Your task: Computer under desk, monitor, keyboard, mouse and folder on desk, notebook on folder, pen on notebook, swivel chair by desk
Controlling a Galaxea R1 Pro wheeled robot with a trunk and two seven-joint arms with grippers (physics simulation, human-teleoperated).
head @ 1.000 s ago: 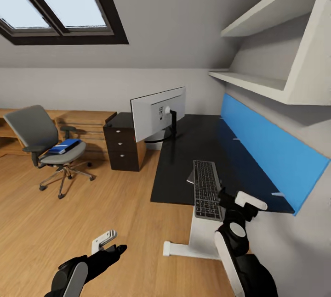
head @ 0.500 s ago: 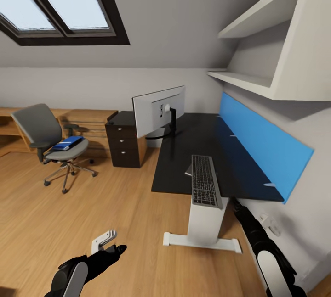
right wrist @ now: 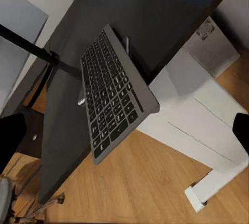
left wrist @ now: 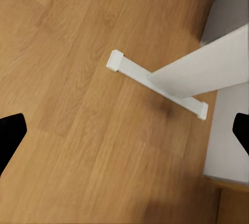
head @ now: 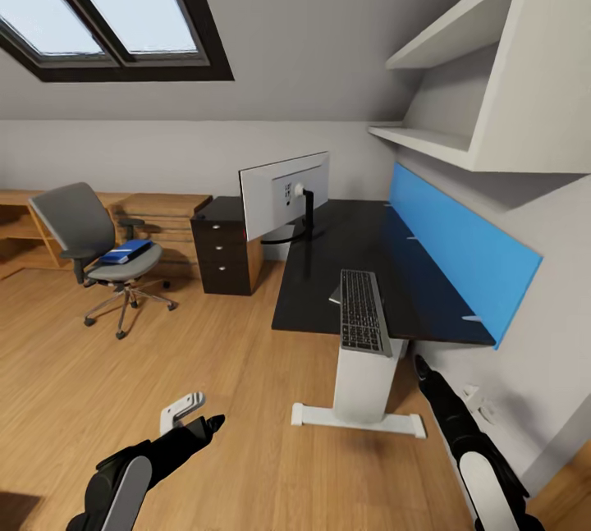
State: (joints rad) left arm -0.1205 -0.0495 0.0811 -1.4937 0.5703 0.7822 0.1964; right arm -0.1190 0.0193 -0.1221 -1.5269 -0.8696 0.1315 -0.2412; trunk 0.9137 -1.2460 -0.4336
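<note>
Black bench already carries monitor and keyboard, the latter overhanging the near edge; both grippers, left and right, hang wide and empty, so next fetch the folder off the chair.

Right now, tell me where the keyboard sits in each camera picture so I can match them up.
Head view: the keyboard lies on the near end of the desk, overhanging its edge, right of centre.
Left wrist view: no keyboard here; floor and the white desk leg.
Right wrist view: the keyboard sits mid-picture, tilted, jutting past the desk edge.
Shared landmark: the white desk leg, also in the head view.
</note>
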